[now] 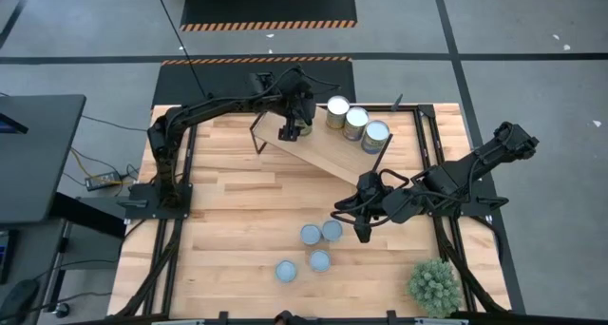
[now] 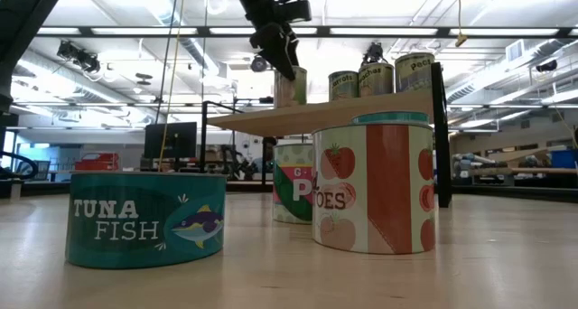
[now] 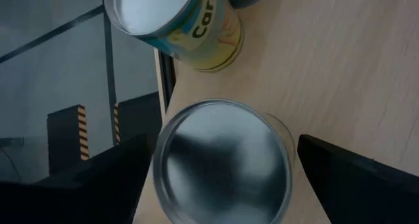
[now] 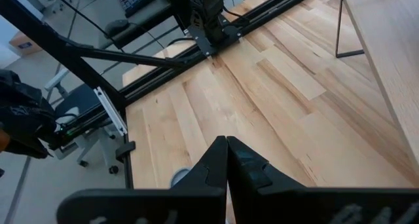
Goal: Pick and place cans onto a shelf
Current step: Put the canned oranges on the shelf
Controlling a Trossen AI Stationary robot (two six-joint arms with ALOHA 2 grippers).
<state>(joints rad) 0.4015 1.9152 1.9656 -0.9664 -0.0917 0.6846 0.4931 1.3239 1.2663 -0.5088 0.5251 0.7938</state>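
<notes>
The light wooden shelf (image 1: 323,152) stands askew at the table's far side. Three cans (image 1: 355,123) stand in a row on its right part. A fourth can with a silvery top (image 3: 222,162) stands on the shelf's far left end, next to a yellow-labelled can (image 3: 177,21). My left gripper (image 1: 294,125) hangs over this fourth can, open, with one finger (image 3: 111,181) on either side; I see no touch. Several blue-grey-topped cans (image 1: 311,234) stand on the tabletop. My right gripper (image 1: 364,234) is shut and empty just right of them.
A spiky green potted plant (image 1: 435,285) stands at the table's near right corner. In the low view a tuna can (image 2: 144,219) and a tomato can (image 2: 372,187) stand close in front. The shelf's thin dark legs (image 1: 255,135) rest on the tabletop.
</notes>
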